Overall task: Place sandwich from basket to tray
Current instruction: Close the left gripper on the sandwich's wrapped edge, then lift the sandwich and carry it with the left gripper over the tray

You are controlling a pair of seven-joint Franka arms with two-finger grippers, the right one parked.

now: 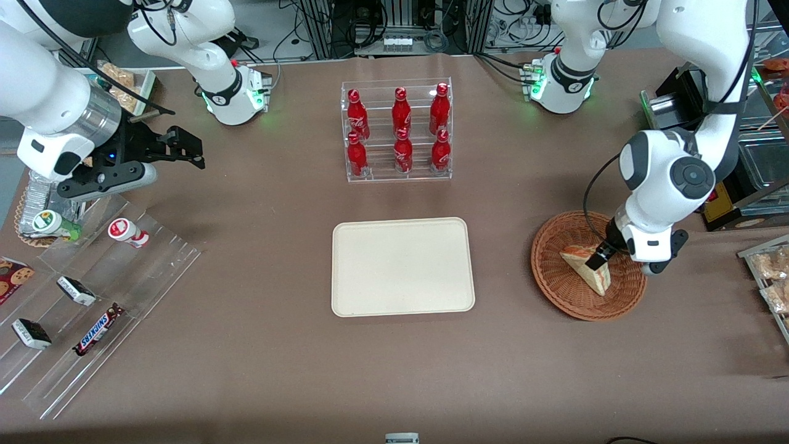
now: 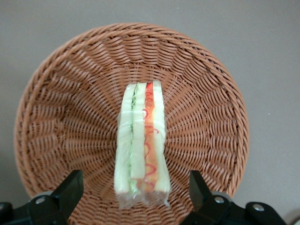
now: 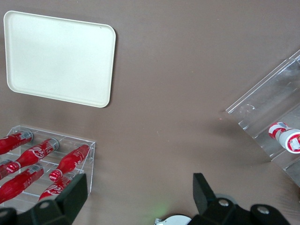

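The claw [image 2: 133,197] hangs released over the basket [image 1: 555,290], one finger on each side of the sandwich [image 2: 142,145], neither touching it. Wrapped in clear film, the wedge likely feels light, soft and slippery; grip its flat bread faces gently. The arm reaches steeply down, well apart from the tray [image 1: 403,266] on the surface [image 1: 259,345].

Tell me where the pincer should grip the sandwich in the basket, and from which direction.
Grip the sandwich across its two flat bread faces, coming straight down from above. It stands on edge in the basket, filling stripes facing up, and the open pincer already straddles it with a finger on each side. Closing there should squeeze bread, not the layered edge.
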